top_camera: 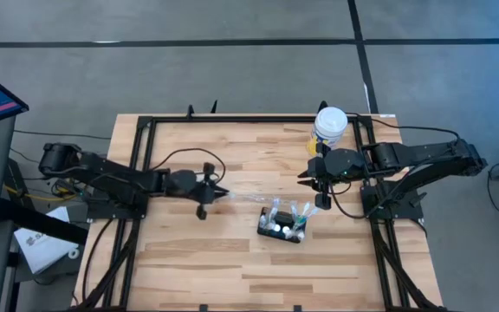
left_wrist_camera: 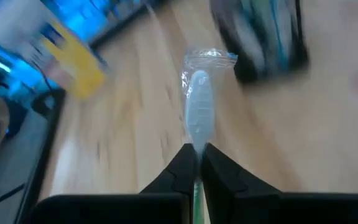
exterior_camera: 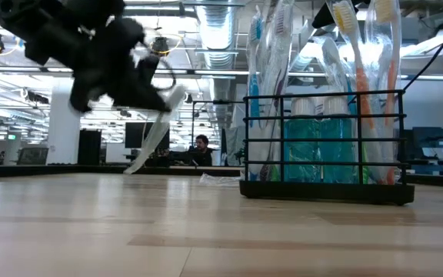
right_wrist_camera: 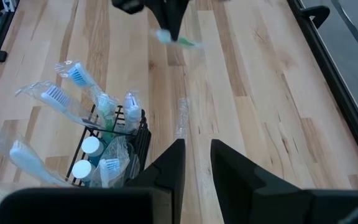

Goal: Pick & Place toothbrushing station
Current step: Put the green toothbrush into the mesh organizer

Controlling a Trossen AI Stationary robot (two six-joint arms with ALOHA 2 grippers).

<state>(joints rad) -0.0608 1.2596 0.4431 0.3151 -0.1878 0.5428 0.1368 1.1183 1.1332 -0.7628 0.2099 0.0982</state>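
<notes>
The toothbrushing station (top_camera: 282, 224) is a small black wire holder right of the table's middle. Several wrapped toothbrushes stand upright in it, and it also shows in the low view (exterior_camera: 325, 146) and the right wrist view (right_wrist_camera: 107, 152). My left gripper (top_camera: 222, 194), left of the holder, is shut on a clear-wrapped toothbrush (left_wrist_camera: 199, 106) above the table. My right gripper (right_wrist_camera: 196, 158) is open and empty. It hovers just beyond the holder's far right side (top_camera: 306, 180) and points toward the table's left. My left gripper pinches the wrapped toothbrush between its two fingers, just behind the pale head end (left_wrist_camera: 196, 144). The brush crosses the fingertips at a steep angle, and its green handle (left_wrist_camera: 196, 190) runs back between them. The head end sticks out past the fingertips toward the holder. It slants up, clear of the table (exterior_camera: 156, 131).
A white-lidded tub with a yellow label (top_camera: 330, 124) stands at the far right, close behind my right arm. A scrap of clear wrapper (right_wrist_camera: 181, 118) lies on the wood between the holder and my left gripper. A black frame (top_camera: 145, 130) borders the table.
</notes>
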